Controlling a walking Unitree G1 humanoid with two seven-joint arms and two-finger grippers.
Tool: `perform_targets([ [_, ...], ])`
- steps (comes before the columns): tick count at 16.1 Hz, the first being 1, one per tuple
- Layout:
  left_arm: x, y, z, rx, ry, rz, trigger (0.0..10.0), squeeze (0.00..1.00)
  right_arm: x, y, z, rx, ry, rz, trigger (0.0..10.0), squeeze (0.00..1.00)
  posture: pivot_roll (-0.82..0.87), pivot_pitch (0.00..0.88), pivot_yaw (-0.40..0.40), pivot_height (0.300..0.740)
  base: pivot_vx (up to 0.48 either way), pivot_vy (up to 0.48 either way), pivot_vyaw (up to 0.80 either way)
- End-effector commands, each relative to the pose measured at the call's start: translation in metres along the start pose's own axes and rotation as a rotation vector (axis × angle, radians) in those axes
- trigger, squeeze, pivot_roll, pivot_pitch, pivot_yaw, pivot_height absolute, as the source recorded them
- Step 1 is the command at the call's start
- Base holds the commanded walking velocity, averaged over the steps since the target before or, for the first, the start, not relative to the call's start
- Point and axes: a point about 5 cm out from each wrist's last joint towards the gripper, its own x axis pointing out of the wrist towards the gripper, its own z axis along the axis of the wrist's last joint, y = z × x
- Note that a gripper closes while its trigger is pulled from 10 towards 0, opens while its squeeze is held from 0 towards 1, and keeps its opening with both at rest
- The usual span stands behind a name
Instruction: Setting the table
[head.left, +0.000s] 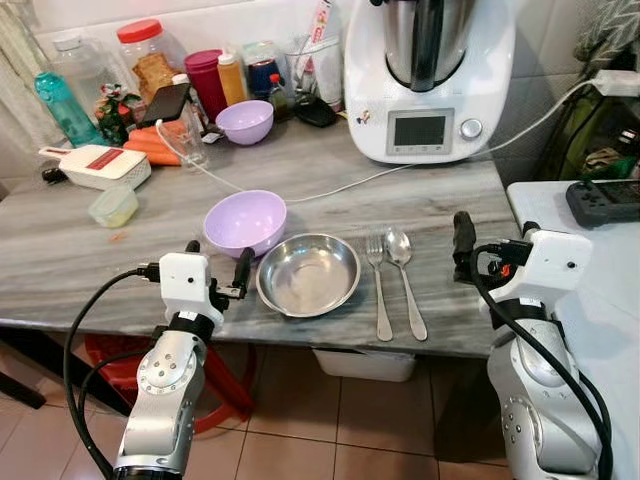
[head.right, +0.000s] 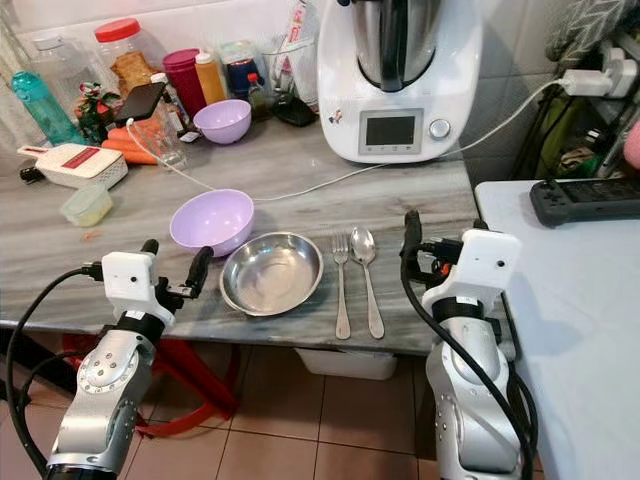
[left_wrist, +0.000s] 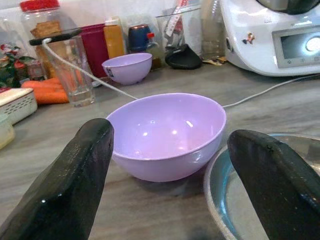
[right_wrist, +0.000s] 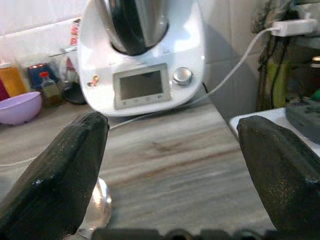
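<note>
My left tool (head.left: 218, 262) hangs spread wide just short of the purple bowl (head.left: 245, 221), beside the steel plate (head.left: 308, 274). My right tool (right_wrist: 170, 175) gapes apart over the tabletop (head.left: 60, 250), near the spoon (head.left: 402, 262) and fork (head.left: 377, 270).

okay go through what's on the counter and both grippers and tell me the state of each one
Left gripper: open, empty, before the near purple bowl.
Right gripper: open, empty.
Near purple bowl: upright, empty.
Steel plate: empty.
Fork: flat, beside spoon.
Spoon: flat, bowl up.
Far purple bowl: upright.
Food processor: screen blank.
</note>
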Motion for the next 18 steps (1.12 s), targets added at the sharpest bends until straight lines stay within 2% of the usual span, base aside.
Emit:
perform_targets([
  [1,-0.001,0.004,0.003,0.016,0.001,0.022,10.0,0.00,0.001,0.003,0.006,0.008,-0.020,0.013,10.0,0.00,-0.09,0.015,0.144,0.740,0.000,0.000,-0.79],
  [4,-0.001,0.003,0.000,0.011,0.014,0.017,10.0,0.00,0.001,0.004,0.005,0.032,-0.018,0.025,10.0,0.00,-0.09,0.016,0.143,0.740,0.000,0.000,-0.26],
  [7,-0.002,0.004,0.000,0.018,0.019,0.036,10.0,0.00,0.002,0.006,-0.002,-0.029,0.024,0.016,10.0,0.00,-0.09,0.019,0.142,0.740,0.000,0.000,0.00],
  [8,-0.002,0.003,0.001,0.020,0.018,0.035,10.0,0.00,-0.001,0.011,-0.004,0.066,0.020,0.056,10.0,0.00,-0.09,0.019,0.142,0.740,0.000,0.000,0.00],
  [10,-0.001,0.003,0.001,0.024,0.021,0.030,10.0,0.00,-0.004,0.010,-0.007,0.077,0.033,0.048,10.0,0.00,-0.09,0.023,0.141,0.740,0.000,0.000,0.00],
  [18,-0.002,0.002,-0.002,0.038,0.044,0.026,10.0,0.00,-0.007,0.005,-0.015,0.071,0.066,0.048,10.0,0.00,-0.08,0.022,0.139,0.740,-0.292,0.000,0.00],
])
